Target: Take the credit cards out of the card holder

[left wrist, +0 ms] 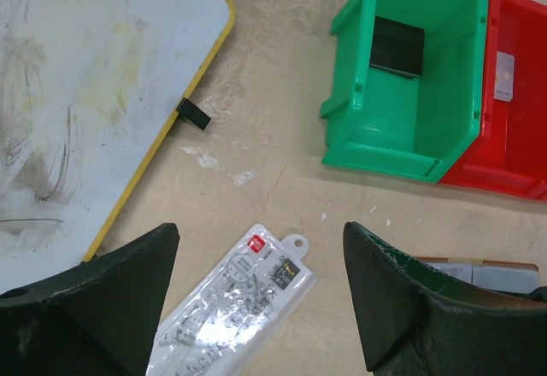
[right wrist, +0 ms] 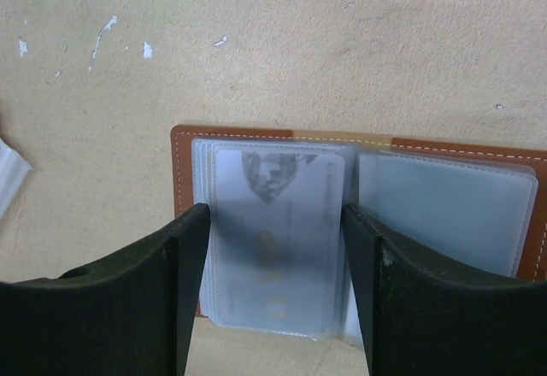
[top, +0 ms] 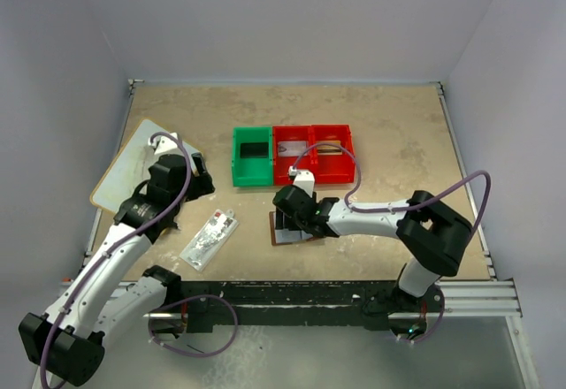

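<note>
The brown leather card holder (top: 285,235) lies open on the table in front of the red bins, its brown edge (right wrist: 183,167) framing pale clear pockets. A grey credit card (right wrist: 278,179) sits inside the top left pocket. My right gripper (right wrist: 275,212) hangs low over that pocket, open, with one finger at each side of the pocket stack; in the top view my right gripper (top: 294,215) covers part of the holder. My left gripper (left wrist: 261,231) is open and holds nothing, off to the left above a packaged ruler (left wrist: 235,299).
A green bin (left wrist: 402,128) holds a black card (left wrist: 397,47). Beside it stand red bins (top: 334,175), one with a pale card (left wrist: 504,77). A yellow-edged whiteboard (top: 133,163) lies at the far left. The ruler pack (top: 210,237) lies between the arms.
</note>
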